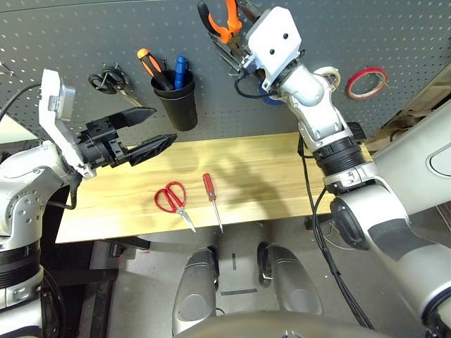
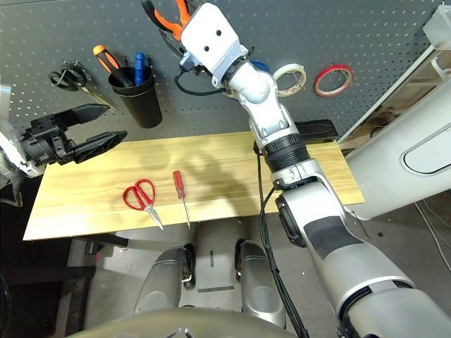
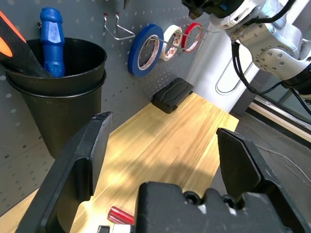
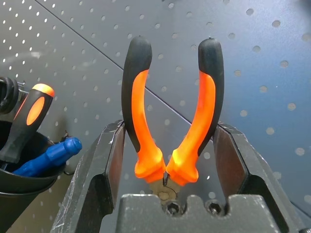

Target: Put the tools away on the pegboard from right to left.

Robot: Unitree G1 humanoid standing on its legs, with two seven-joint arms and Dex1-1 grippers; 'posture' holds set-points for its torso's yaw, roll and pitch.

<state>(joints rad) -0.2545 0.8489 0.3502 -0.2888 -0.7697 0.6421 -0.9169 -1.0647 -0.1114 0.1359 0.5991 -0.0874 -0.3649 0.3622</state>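
The pegboard (image 1: 225, 116), dark grey and dotted with holes, spans the upper part of the frame. Below it the pale wooden counter (image 1: 113, 190) crosses the middle.

The robot's right arm reaches from lower right to upper centre. Its pincer, the right gripper (image 4: 168, 127), is closed on the pliers (image 4: 199, 121), a finger against the outside of each orange-and-black handle, in front of the pegboard. The left gripper (image 1: 162, 127) is at centre left, released, its two fingers spread wide with nothing between them, near the black cup (image 1: 180, 109).

That cup, at upper left, is on the pegboard and holds an orange-and-black-handled tool (image 1: 149, 63) and a blue-handled one (image 1: 180, 70). At its left, black-handled scissors (image 1: 106, 81) hang on the board. On the hooks at upper right are a blue tape roll (image 3: 134, 63), a white tape roll (image 2: 275, 82) and, furthest right, the thin red tape ring (image 2: 349, 72). A dark box (image 3: 172, 94) is at the counter's back edge, below the tapes.

On the counter, just below the frame's centre, lie the red-handled scissors (image 1: 170, 197), blades toward the robot, and, just right of them, the slimmer red-handled screwdriver (image 1: 209, 186), its tip also toward the robot.
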